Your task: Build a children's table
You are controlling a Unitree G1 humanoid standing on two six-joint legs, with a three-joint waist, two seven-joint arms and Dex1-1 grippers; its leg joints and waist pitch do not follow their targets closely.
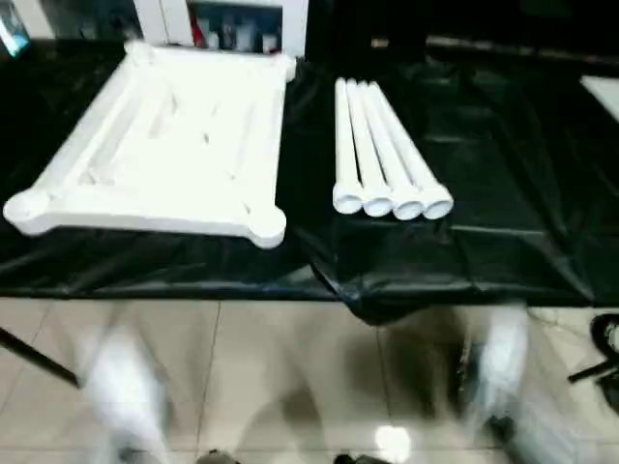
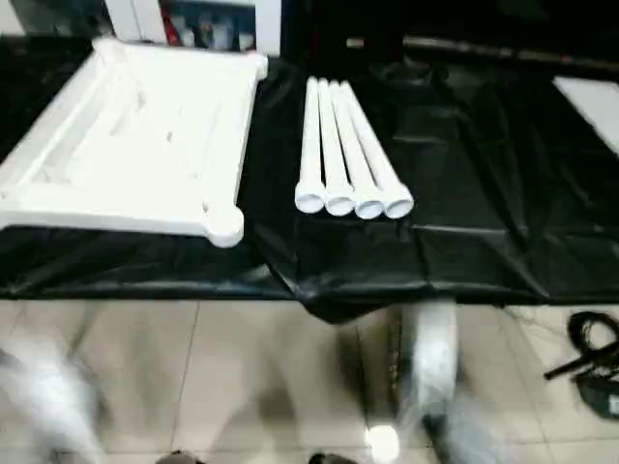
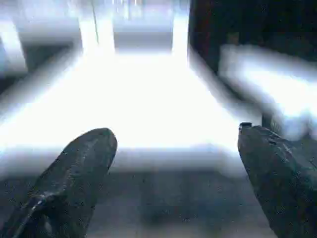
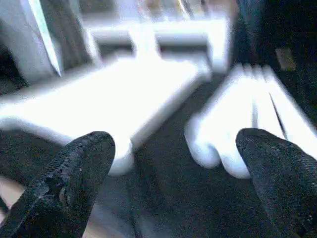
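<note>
— Lying ribbed side up on the black sheeting [image 1: 484,193], the white tabletop [image 1: 164,155] sits toward our left, its round corner sockets [image 1: 266,220] facing upward. Do we agree on the legs?

— We do. Four white tubular legs [image 1: 382,145] lie side by side, touching one another, just to the right of the tabletop and apart from it, their open ends pointing toward the near edge of the draped table. None is fitted into a socket.

— And our grippers?

— We note the left gripper [image 3: 173,148] with its two black fingers [image 3: 79,168] spread wide, nothing between them, the tabletop beyond. The right gripper [image 4: 173,153] likewise stands wide, fingers [image 4: 74,173] apart and holding nothing, with the tabletop's corner and the leg ends ahead of it.

— Surroundings?

— We record blurred silver forearms [image 1: 126,387] low over a pale tiled floor [image 1: 290,367], short of the table edge, and black cables [image 2: 590,358] on the floor at the right.
</note>
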